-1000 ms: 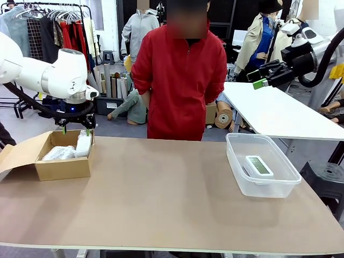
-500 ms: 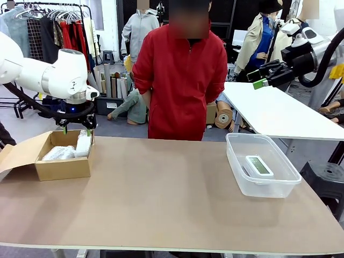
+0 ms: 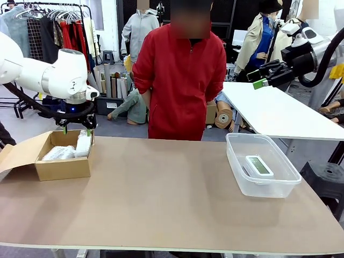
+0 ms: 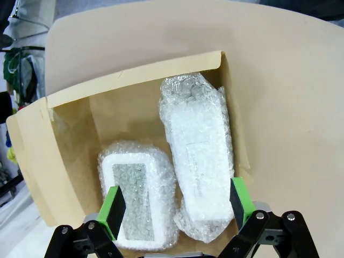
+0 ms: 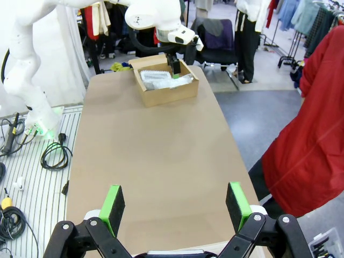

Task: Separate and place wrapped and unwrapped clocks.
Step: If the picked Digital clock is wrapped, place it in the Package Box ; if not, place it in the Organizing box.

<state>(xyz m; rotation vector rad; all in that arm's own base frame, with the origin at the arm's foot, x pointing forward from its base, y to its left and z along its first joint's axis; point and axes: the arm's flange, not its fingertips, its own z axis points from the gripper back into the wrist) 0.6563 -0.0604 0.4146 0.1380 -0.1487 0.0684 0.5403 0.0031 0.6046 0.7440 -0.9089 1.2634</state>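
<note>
From the front, the sorting looks close to finished. The bare white clock [image 3: 259, 165] lies flat in the clear plastic tub [image 3: 236, 161] on the right half of the desk [image 3: 161, 199], screen up. Over on the left, the open cardboard box [image 3: 62, 168] holds both wrapped clocks: one bundle [image 3: 59, 153] lying low inside, the other [image 3: 83, 144] propped against the box's right wall. The left hand [image 3: 75, 129] hangs just above that box, fingers spread, nothing between them. The right hand [image 3: 262, 79] is parked high and well away from the desk, out past the tub. The person in red stands at the far edge, hands not on the desk.

Down the left wrist now: looking straight into the box [image 4: 70, 123]. The face-up bundle [image 4: 137, 196] shows its dark grey screen through the bubble wrap; the longer bundle [image 4: 196, 161] sits just beside it, the two touching. The left hand [image 4: 174, 207] straddles them with green pads wide apart, gripping neither.

Right wrist: the right hand [image 5: 174, 209] is spread wide over bare desk [image 5: 150, 150], empty, the box [image 5: 164, 86] far off under the other arm.

My read: every clock is sorted, and only the left arm's retreat is left.
</note>
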